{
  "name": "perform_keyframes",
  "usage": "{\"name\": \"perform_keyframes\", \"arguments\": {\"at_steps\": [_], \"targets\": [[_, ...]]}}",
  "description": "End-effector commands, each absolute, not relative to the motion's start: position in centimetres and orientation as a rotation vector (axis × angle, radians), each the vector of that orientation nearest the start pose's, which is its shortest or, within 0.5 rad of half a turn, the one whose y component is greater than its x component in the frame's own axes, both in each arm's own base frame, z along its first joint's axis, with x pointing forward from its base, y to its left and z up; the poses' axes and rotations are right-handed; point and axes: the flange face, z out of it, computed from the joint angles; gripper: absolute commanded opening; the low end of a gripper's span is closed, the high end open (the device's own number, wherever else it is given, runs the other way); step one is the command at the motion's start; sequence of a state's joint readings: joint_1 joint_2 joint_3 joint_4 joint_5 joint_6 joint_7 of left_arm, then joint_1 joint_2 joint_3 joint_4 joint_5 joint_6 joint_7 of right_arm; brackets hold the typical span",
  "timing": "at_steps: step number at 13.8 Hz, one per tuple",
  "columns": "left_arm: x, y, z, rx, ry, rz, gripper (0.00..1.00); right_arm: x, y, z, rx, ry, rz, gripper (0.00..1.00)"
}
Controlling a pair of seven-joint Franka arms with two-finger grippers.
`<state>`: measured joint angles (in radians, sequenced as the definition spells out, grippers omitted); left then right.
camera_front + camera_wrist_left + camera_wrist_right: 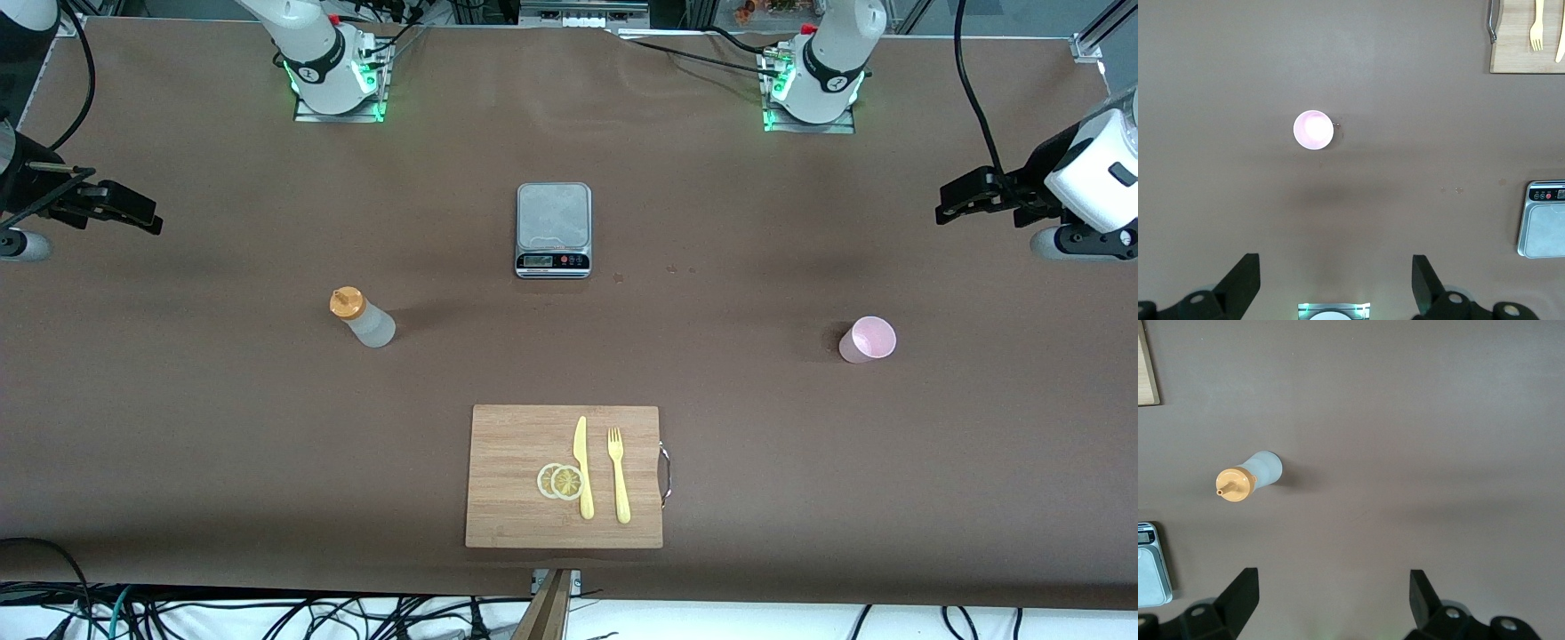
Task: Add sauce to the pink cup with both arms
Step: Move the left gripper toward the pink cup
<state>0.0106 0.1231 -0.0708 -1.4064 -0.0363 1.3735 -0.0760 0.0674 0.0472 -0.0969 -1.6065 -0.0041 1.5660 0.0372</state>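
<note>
The sauce bottle [363, 317], whitish with an orange nozzle cap, stands upright on the table toward the right arm's end; it also shows in the right wrist view [1248, 477]. The pink cup [868, 339] stands upright and looks empty toward the left arm's end; it also shows in the left wrist view [1313, 129]. My right gripper [142, 218] [1335, 583] hangs open and empty high over the table's edge at its own end, apart from the bottle. My left gripper [947, 209] [1336, 267] hangs open and empty high over its end, apart from the cup.
A grey kitchen scale [553, 229] sits mid-table, farther from the front camera than bottle and cup. A wooden cutting board [507, 524] near the front edge carries a yellow knife [582, 467], a yellow fork [618, 476] and two lemon slices [560, 481].
</note>
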Motion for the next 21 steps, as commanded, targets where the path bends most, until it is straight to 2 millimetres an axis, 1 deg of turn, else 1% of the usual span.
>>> {"name": "perform_keyframes", "arguments": {"at_steps": [1,6,10,15,18,20,21], "targets": [[57.0,-4.0,61.8,-3.175,-0.027,0.259,1.0,56.7,-1.5,58.5,-3.15,0.121,0.123,1.0],[57.1,-4.1,61.7,-3.175,-0.024,0.262,1.0,56.7,-1.5,58.5,-3.15,0.121,0.123,1.0],[57.1,-4.8,61.7,-3.174,-0.003,0.262,1.0,56.7,-1.5,58.5,-3.149,0.121,0.123,1.0],[57.1,-4.3,61.6,-3.169,0.001,0.263,1.0,56.7,-1.5,58.5,-3.149,0.121,0.123,1.0],[57.5,-3.6,61.0,-3.167,-0.017,0.277,1.0,56.7,-1.5,58.5,-3.15,0.121,0.123,1.0],[58.2,-2.9,59.6,-3.175,-0.035,0.315,1.0,56.7,-1.5,58.5,-3.15,0.118,0.123,1.0],[58.7,-1.8,58.6,-3.176,-0.064,0.341,1.0,56.7,-1.5,58.4,-3.15,0.121,0.125,1.0]]}}
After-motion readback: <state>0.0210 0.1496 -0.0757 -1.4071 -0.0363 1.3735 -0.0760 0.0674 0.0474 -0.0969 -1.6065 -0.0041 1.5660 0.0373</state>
